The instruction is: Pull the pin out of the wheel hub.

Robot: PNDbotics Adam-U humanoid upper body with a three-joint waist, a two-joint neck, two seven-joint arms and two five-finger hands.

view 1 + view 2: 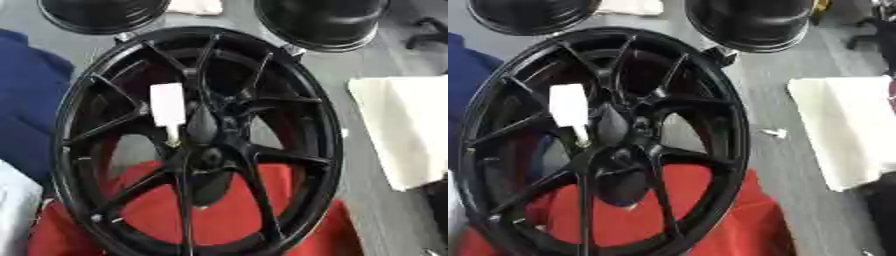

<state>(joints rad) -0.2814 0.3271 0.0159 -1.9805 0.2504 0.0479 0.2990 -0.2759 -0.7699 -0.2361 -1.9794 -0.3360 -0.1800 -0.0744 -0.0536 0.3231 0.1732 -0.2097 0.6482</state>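
A black spoked wheel (297,100) fills the middle of both views, lying over a red cloth (219,215). Its hub (206,135) sits at the centre where the spokes meet. A pin with a white block-shaped handle (167,104) and a thin pale shaft (172,136) stands at the hub's left side, its tip down among the spokes. Neither of my hands shows in either view.
Two more black wheels (103,14) (324,22) lie at the top edge. A white cloth (407,125) rests on the grey floor at the right, with a small white scrap (775,133) nearby. Blue fabric (22,105) lies at the left.
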